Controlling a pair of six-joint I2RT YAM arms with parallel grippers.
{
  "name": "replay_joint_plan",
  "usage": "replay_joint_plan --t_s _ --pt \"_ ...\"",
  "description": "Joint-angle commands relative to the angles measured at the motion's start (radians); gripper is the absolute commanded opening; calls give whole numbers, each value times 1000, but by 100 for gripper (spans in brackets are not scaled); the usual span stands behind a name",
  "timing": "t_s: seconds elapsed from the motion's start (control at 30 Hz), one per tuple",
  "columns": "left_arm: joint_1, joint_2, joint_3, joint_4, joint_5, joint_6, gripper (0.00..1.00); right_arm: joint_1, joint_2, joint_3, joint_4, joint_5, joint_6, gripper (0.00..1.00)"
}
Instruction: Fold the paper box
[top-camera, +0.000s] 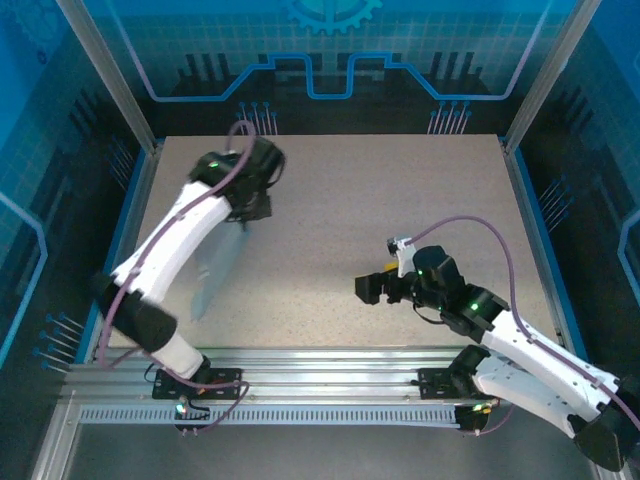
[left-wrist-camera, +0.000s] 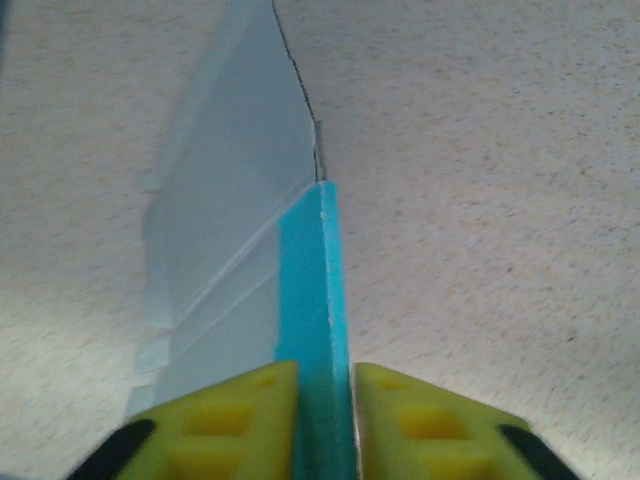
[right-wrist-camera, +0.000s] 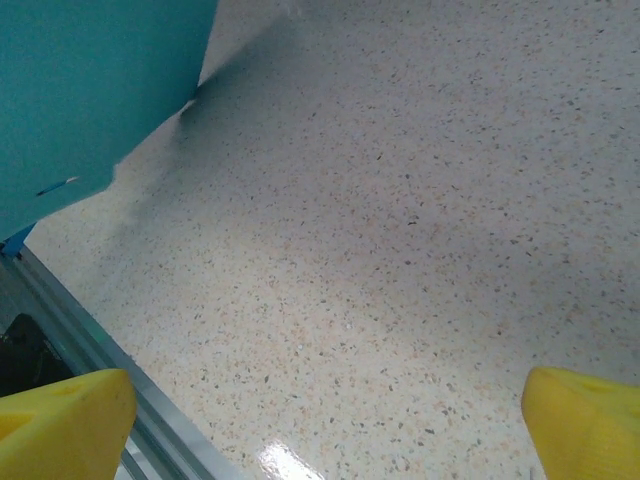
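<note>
Left gripper (left-wrist-camera: 325, 425): narrow, pinching box (top-camera: 215, 272) edge, 9 o'clock
Right gripper (top-camera: 370, 288): wide apart, above table (top-camera: 330, 190), 4 o'clock

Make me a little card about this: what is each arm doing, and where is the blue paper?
box: flat sheet held up on edge over the table, blue one side, pale the other
left end effector: pinching the box's edge
right end effector: open, empty, over bare table
folded: not yet
</note>
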Motion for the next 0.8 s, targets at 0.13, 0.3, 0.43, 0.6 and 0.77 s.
replay_joint_plan --t_s 0.13,0.3,0.43,0.6,0.77 --pt "-67 216 179 203 215 -58 51 -13 -94 -22 -104 49 21 100" --pt "-64 168 174 259 247 8 60 -1 -66 -39 -15 -40 34 100" --pt "2 44 -1 272 273 35 71 58 41 -42 142 -85 83 100" --pt "197 -203 -372 424 421 45 99 183 279 41 313 -84 110 100" --pt "389 -281 -568 557 596 70 100 267 554 178 451 -87 168 100"
